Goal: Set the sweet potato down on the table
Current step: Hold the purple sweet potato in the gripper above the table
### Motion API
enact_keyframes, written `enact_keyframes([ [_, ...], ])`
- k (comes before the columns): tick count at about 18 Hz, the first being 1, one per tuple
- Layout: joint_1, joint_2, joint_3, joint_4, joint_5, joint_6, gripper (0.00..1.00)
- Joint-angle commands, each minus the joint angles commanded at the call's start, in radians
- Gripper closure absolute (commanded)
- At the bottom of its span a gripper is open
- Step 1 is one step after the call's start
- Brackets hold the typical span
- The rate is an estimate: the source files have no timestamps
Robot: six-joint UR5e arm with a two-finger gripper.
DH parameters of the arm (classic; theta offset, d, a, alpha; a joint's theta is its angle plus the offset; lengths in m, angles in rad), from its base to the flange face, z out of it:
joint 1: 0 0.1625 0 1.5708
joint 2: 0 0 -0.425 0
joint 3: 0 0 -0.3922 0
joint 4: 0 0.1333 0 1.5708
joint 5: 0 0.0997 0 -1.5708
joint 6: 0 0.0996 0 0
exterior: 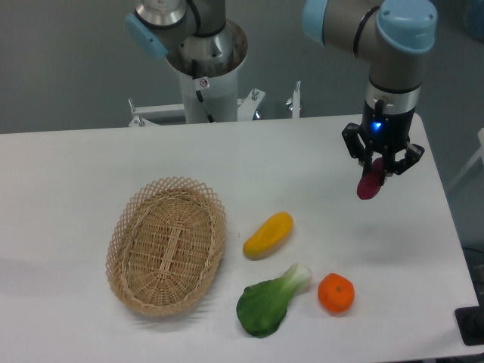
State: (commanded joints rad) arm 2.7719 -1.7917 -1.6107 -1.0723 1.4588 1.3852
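Note:
The sweet potato (370, 184) is a small dark magenta tuber, hanging tilted from my gripper (380, 163) at the right side of the white table (76, 166). The gripper is shut on its upper end and holds it well above the tabletop. The lower end of the tuber points down and to the left. Its upper end is hidden between the black fingers.
An oval wicker basket (167, 244) stands at the left. A yellow-orange oblong fruit (268, 234), a green leafy vegetable (270, 302) and a round orange (336, 293) lie near the front middle. The table's right edge is close to the gripper.

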Motion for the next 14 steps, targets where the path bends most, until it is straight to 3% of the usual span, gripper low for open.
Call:
enact_keyframes([
  [11,0.009,-0.032,-0.009,0.011,0.012,0.025,0.70],
  [14,0.002,-0.049,-0.046,0.081,0.021,0.012,0.70],
])
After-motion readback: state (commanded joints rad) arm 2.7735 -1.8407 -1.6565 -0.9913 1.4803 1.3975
